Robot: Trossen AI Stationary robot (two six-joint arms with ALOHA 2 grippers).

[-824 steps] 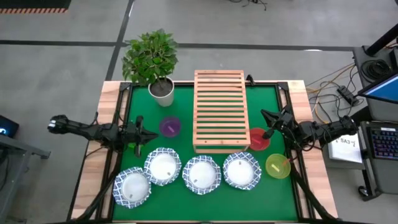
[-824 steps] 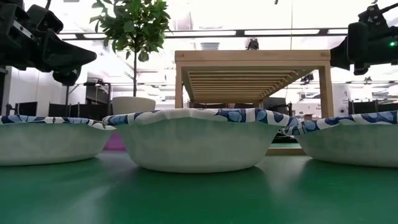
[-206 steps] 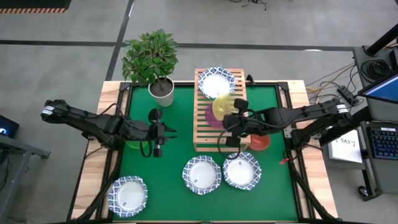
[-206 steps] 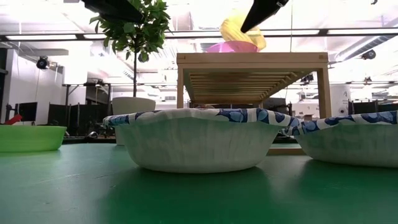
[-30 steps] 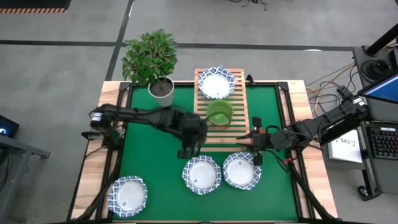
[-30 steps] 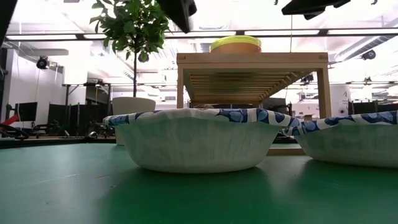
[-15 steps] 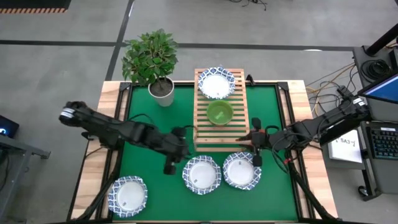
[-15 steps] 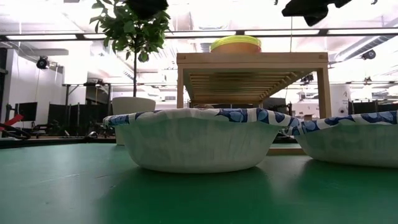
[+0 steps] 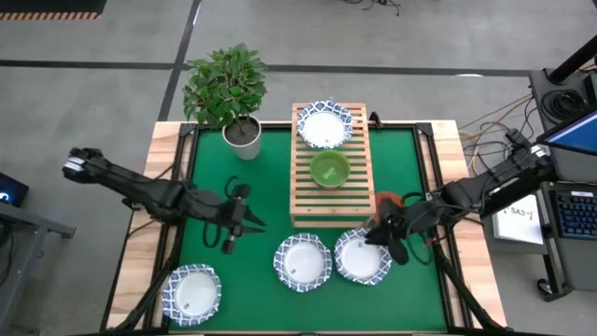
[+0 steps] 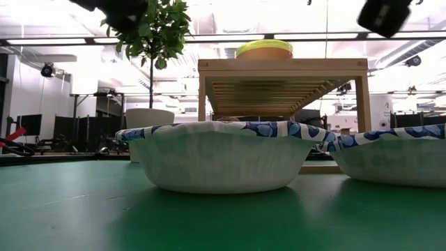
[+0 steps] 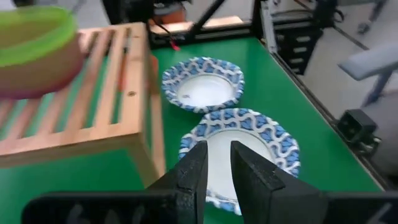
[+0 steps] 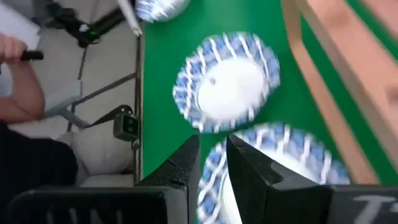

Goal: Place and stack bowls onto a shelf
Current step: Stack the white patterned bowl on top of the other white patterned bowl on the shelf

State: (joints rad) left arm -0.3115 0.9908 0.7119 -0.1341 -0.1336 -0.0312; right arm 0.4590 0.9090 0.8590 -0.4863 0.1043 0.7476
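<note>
From above, the shelf (image 9: 328, 165) holds a patterned bowl (image 9: 324, 124) at its far end and a green-topped bowl stack (image 9: 329, 169) mid-length; three more patterned bowls line the table's (image 9: 270, 149) near edge. Left claw (image 9: 227, 245) hovers left of the shelf, right claw (image 9: 393, 248) over the rightmost bowl (image 9: 359, 257). Wrist views: both claws nearly closed, empty.

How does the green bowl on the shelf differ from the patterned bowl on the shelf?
The green bowl is smaller and plain; the patterned bowl is wider, white with a blue rim. The green bowl tops a stack mid-shelf; the patterned bowl sits alone at the far end. Both rest upright on the shelf.
</note>
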